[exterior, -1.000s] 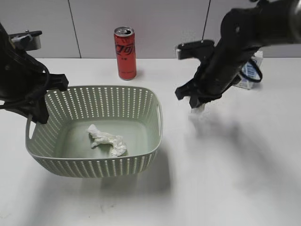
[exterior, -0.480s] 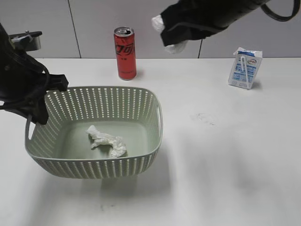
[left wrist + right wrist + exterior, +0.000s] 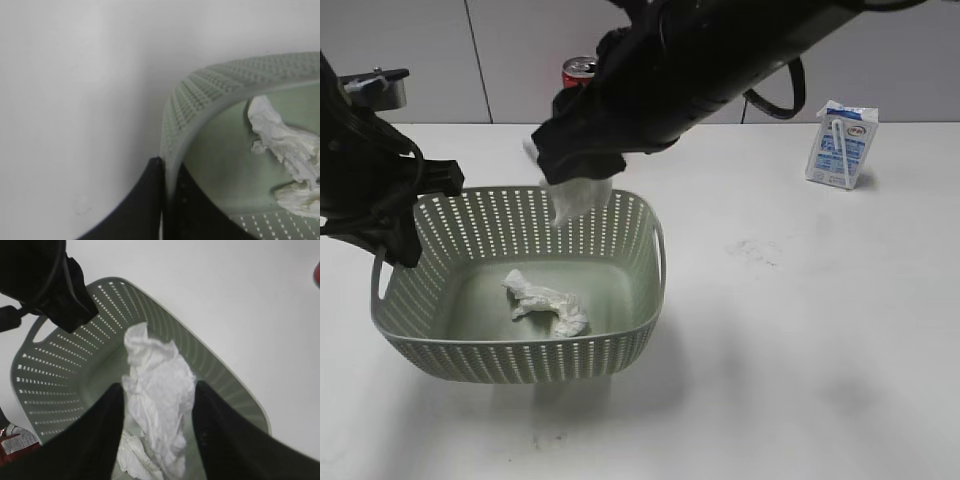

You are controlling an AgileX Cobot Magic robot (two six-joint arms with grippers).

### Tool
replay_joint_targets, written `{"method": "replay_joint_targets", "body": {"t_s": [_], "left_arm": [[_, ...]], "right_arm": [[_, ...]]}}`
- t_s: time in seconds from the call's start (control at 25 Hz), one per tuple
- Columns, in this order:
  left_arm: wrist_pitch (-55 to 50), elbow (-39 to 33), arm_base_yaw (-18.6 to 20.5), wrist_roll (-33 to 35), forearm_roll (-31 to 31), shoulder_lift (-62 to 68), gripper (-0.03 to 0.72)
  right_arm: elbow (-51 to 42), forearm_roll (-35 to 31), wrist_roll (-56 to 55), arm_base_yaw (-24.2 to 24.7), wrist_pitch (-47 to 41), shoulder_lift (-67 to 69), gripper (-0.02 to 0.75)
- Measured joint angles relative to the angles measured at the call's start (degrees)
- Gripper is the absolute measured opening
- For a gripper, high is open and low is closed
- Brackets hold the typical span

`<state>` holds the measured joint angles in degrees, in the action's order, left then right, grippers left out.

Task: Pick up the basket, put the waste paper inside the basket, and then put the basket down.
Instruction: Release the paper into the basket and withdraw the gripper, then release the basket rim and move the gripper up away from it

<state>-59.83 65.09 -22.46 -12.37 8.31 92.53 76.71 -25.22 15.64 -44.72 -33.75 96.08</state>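
1. The table (image 3: 820,340) is taking up most of the scene and looking the same as half a second ago, white, with a faint smudge right of the middle.
2. The right arm (image 3: 720,60) is the big change: half a second back it was up high near the far wall, and now it's stretching across the middle over to the left, sitting over the far side of the basket and hiding most of the red can (image 3: 580,68).
3. The basket (image 3: 620,345) is hanging lifted off the table on the left, with its shadow underneath, pretty much where it was before.
4. The left gripper (image 3: 167,200) is staying pinched on the basket's left rim, one finger outside the wall and one inside.
5. The right gripper (image 3: 157,427) is opening to let go of a wad of waste paper (image 3: 157,390) between its two fingers, right above the basket's inside. In the exterior view the wad is dangling just over the far rim.
6. Another crumpled wad (image 3: 548,303) is lying on the basket floor, not moved at all.
7. The blue-white drink carton (image 3: 842,145) is standing far right, well apart from everything, same spot as before.
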Motion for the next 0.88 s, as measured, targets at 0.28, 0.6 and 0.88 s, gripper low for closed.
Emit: {"method": "replay_joint_targets", "body": {"t_s": [0.28,0.6,0.88], "left_arm": [[-0.2,0.0,0.0,0.0,0.0,0.0,0.006],[-0.9,0.0,0.0,0.0,0.1,0.0,0.006],[-1.0,0.0,0.0,0.0,0.8,0.0,0.006]], "right_arm": [[-0.1,2.8,-1.8,0.0,0.0,2.1,0.622],[4.1,17.1,-16.8,13.0,-10.0,2.1,0.633],[5.9,18.1,-13.0,33.2,-27.6,2.1,0.598]]}}
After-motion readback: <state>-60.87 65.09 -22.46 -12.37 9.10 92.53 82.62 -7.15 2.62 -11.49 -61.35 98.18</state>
